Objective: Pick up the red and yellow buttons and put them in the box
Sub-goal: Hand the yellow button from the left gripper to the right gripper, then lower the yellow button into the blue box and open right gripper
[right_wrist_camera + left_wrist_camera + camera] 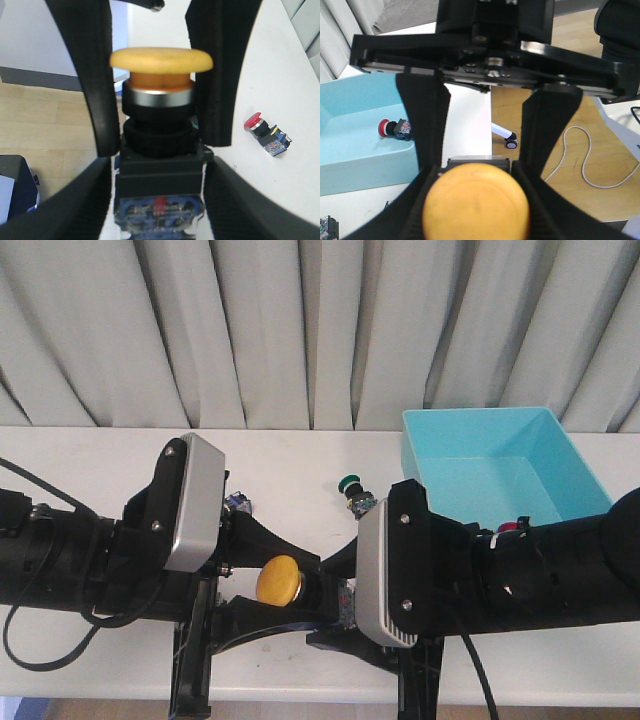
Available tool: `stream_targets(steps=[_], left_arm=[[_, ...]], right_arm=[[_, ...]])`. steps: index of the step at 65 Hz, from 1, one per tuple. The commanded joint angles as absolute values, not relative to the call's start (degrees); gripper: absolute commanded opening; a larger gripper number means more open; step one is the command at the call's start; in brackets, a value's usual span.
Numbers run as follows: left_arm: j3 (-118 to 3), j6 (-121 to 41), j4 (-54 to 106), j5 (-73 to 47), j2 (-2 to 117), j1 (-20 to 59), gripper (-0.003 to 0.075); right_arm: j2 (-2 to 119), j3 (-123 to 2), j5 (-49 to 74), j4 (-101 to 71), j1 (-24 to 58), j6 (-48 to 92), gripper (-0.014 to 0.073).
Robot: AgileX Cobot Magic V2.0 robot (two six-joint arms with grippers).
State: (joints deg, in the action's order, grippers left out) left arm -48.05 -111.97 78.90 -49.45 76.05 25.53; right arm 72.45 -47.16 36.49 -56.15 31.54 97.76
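Where the 2 arms meet in the front view, the left gripper (305, 588) and right gripper (338, 592) both squeeze 1 yellow button (279, 580) above the table (100, 460), with the box (480, 465) behind on the right. From the left wrist, its fingers (415, 210) hug the yellow cap, and a red button (390, 128) lies in the box. From the right wrist, its fingers (75, 210) press the black body.

Blurred and cut off at the frame edge in the left wrist view: yellow button (476, 202) cap, body mostly hidden behind it. Hidden behind the right arm in the front view: near wall of the box (480, 430). Cropped in the right wrist view: terminal end of the button.
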Motion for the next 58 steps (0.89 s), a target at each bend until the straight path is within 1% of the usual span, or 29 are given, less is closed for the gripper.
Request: stream_targets(steps=[1, 11, 15, 19, 26, 35, 42, 47, 53, 58], left_arm=[[-50.03, -112.04, 83.24, -51.16, 74.73, 25.9, 0.0174], [-50.03, -112.04, 83.24, -51.03, 74.73, 25.84, 0.0181], [-50.03, -112.04, 83.24, -50.98, 74.73, 25.84, 0.0196], [-50.03, -112.44, 83.18, -51.03, 74.73, 25.84, 0.0232], [-50.03, -112.65, 82.37, -51.09, 74.73, 25.84, 0.035], [-50.03, -112.15, 79.65, -49.6, 74.73, 25.84, 0.0534], [-50.03, -108.75, 77.09, -45.48, 74.73, 25.84, 0.0619], [-50.03, -106.1, 74.27, -41.57, 74.73, 25.84, 0.0639], [-50.03, -101.95, 68.52, -36.63, 74.73, 25.84, 0.0636], [-50.03, -97.34, 62.98, -34.12, 74.73, 25.8, 0.0627]], right_arm=[[71.35, -48.52, 35.94, -58.56, 31.61, 98.14, 0.029], [71.35, -48.52, 35.94, -58.56, 31.61, 98.09, 0.019], [71.35, -48.52, 35.94, -58.56, 31.61, 98.09, 0.0175], [71.35, -48.52, 35.94, -58.56, 31.61, 98.09, 0.0169], [71.35, -48.52, 35.94, -58.56, 31.61, 98.03, 0.0171], [71.35, -48.52, 35.67, -58.27, 31.61, 97.6, 0.0173], [71.35, -48.52, 34.53, -55.18, 31.55, 95.23, 0.0174], [71.35, -48.52, 33.21, -49.63, 31.55, 90.93, 0.0175], [71.35, -48.52, 30.59, -39.82, 31.25, 81.11, 0.0178], [71.35, -48.52, 28.51, -30.35, 29.31, 70.34, 0.018]])
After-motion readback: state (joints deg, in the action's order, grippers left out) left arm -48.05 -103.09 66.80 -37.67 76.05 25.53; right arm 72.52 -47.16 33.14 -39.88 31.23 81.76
